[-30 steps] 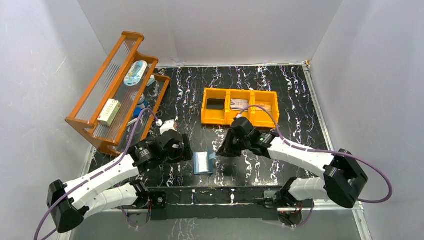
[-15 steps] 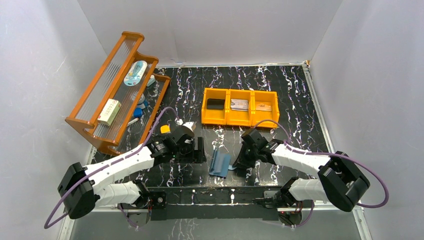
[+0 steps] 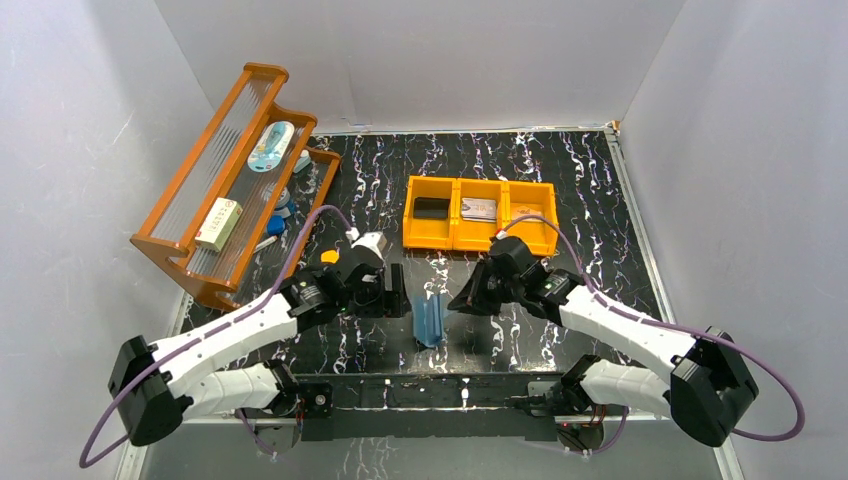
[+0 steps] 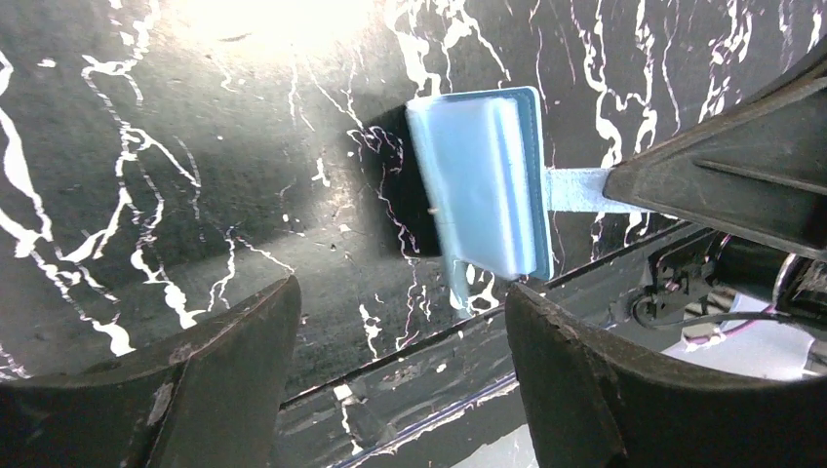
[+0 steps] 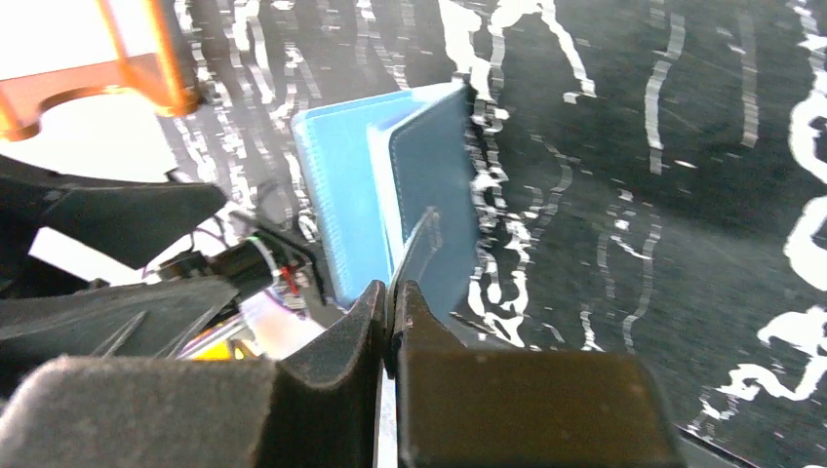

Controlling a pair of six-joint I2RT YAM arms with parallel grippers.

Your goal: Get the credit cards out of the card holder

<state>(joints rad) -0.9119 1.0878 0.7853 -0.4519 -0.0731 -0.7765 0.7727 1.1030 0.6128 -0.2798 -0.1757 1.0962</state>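
The teal-blue card holder [image 3: 430, 320] stands on edge, half open, on the black marbled table near the front. My right gripper [image 3: 458, 302] is shut on its small closing tab [image 5: 421, 237], with the teal cover and pale blue inside [image 5: 343, 200] just beyond my fingertips [image 5: 393, 291]. My left gripper [image 3: 396, 296] is open and empty just left of the card holder. The left wrist view shows the pale blue inside [image 4: 483, 185] beyond my open fingers [image 4: 400, 292]. No credit card shows in the holder. A greyish card [image 3: 478, 209] lies in the orange bin.
The orange three-compartment bin [image 3: 480, 238] stands behind the card holder, with a black item [image 3: 431, 206] in its left compartment. An orange tiered rack [image 3: 225, 185] with small items stands at the back left. A small yellow-orange block [image 3: 330, 257] lies beside the left arm.
The card holder has gone from lying flat to standing on edge, pulled up by its tab in my right gripper. My left gripper has moved right, up close to it.
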